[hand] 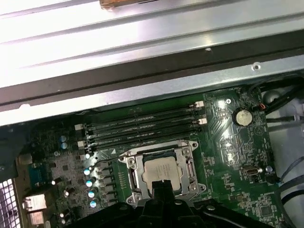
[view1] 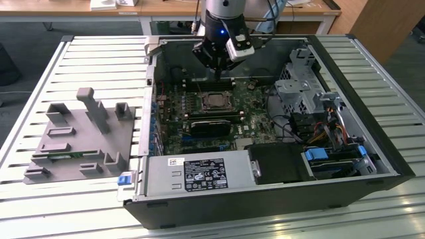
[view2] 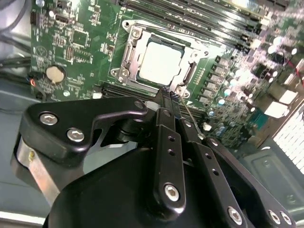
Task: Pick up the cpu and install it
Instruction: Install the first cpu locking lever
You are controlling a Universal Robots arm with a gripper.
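Nothing printed can be read with any certainty here. The white sticker [view1: 176, 161] and the larger black label [view1: 206, 178] on the grey metal power-supply box [view1: 192, 177] at the front of the open black computer case [view1: 265, 199] carry rows of print and symbols, all too small to make out in the exterior view.

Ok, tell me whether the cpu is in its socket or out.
In. The cpu lies flat inside the socket frame on the motherboard in both wrist views, gripper just above it.
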